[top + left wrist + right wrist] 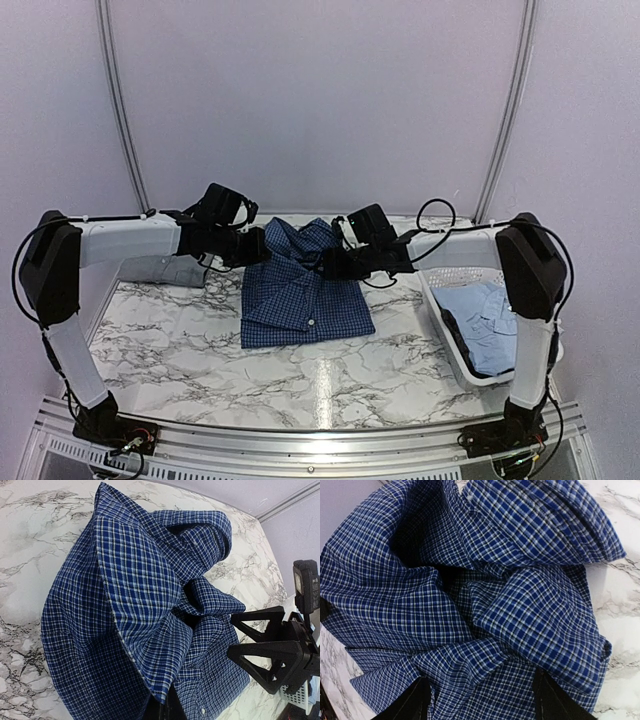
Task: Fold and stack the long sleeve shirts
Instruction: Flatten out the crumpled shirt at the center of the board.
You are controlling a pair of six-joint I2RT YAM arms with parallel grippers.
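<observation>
- Lying on the middle of the marble tabletop (200,360), closer to its far edge, is the dark blue check shirt (300,300). Its near half is flat and roughly square, and its far half is bunched into loose folds.
- The left gripper (255,247) sits at the far left corner of that shirt. In the left wrist view a folded edge of the cloth slants down into its fingers, which are pressed together on the fabric.
- The right gripper (480,677) is over the far right part of the same shirt. Its two fingers stand well apart with rumpled cloth lying between them, and nothing is pinched.
- The left wrist view also shows those two dark fingers spread, with their tips right at the shirt's right-hand edge.
- The grey shirt (170,270) lies at the far left of the tabletop, partly hidden behind the left arm.
- The light blue shirt (490,325) lies inside the white basket (452,274) at the right edge of the tabletop, well apart from the check shirt.
</observation>
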